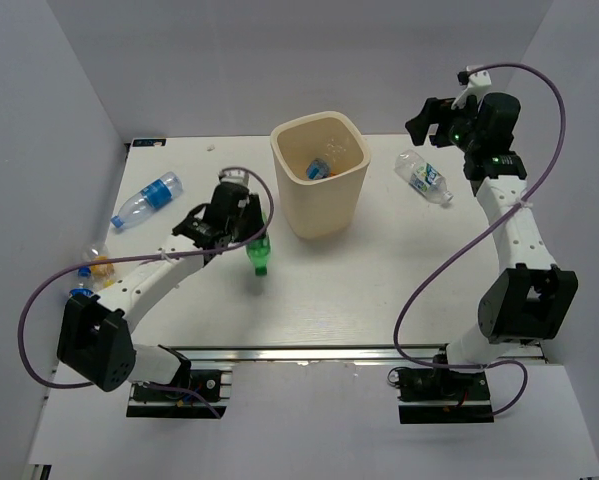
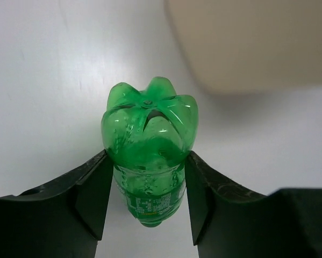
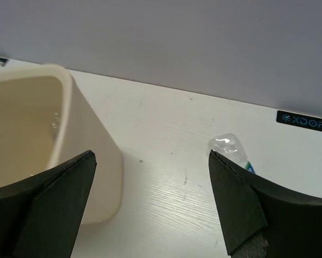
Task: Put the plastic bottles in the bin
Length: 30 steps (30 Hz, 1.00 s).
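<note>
1. Bin (image 1: 324,215): tall cream plastic with a rounded-square rim and smooth walls tapering downward. It stands upright at the far middle of the table (image 1: 379,290). Inside we count one inner bottle (image 1: 319,168), clear with a blue label, lying at the bottom.
2. Green bottle (image 2: 150,156): translucent plastic with a petal-lobed base and a printed label toward the neck. The left gripper (image 2: 148,201) clamps it at the waist between two black fingers. It sits just left of the bin, outside it. It clears the table.
3. Right clear bottle (image 1: 423,177): crinkled, with a blue-white label, on its side to the right of the bin and apart from it.
4. Left clear bottle (image 1: 146,200): blue label, on its side at far left.
5. Orange bottle (image 1: 99,265): at the left edge, partly hidden by the arm.
6. Right gripper (image 3: 150,199): jaws spread wide with nothing between them, raised near the far right.
7. Table: white, faintly grained.
</note>
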Each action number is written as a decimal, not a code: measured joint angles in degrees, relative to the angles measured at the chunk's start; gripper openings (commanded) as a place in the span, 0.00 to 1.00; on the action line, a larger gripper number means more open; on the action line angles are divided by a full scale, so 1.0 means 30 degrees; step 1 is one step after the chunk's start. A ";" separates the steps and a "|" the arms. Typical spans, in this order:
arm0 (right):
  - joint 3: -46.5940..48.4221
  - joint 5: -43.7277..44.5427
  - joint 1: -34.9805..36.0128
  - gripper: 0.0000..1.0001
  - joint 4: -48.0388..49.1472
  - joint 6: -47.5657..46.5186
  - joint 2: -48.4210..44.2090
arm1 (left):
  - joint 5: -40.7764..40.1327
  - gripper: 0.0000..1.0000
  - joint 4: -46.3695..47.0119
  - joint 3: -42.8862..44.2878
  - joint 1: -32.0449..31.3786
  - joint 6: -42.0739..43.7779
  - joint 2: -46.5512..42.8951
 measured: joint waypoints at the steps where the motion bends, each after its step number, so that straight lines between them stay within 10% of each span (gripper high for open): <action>1: 0.0036 0.0022 -0.0146 0.89 -0.0095 -0.0532 0.0270 | -0.0561 0.20 0.0117 0.1064 0.0000 0.0087 -0.0102; 11: 0.2375 -0.1005 -0.2033 0.89 -0.1443 -0.3789 0.5719 | -0.2798 0.18 0.3016 1.1540 0.0000 0.2747 0.1311; 25: 0.6135 -0.2419 -0.2914 0.89 -0.3708 -0.7184 1.1417 | 0.2914 0.20 0.4007 1.9387 0.0000 0.3402 0.9551; 26: 0.6142 -0.2339 -0.2900 0.89 -0.3883 -0.7439 1.1577 | 0.3242 0.23 0.3854 1.9496 0.0000 0.3344 0.9952; 30: 0.6237 -0.1654 -0.2871 0.89 -0.4371 -0.8306 1.2225 | 0.4357 0.98 0.2973 1.9504 0.0000 0.3271 1.0907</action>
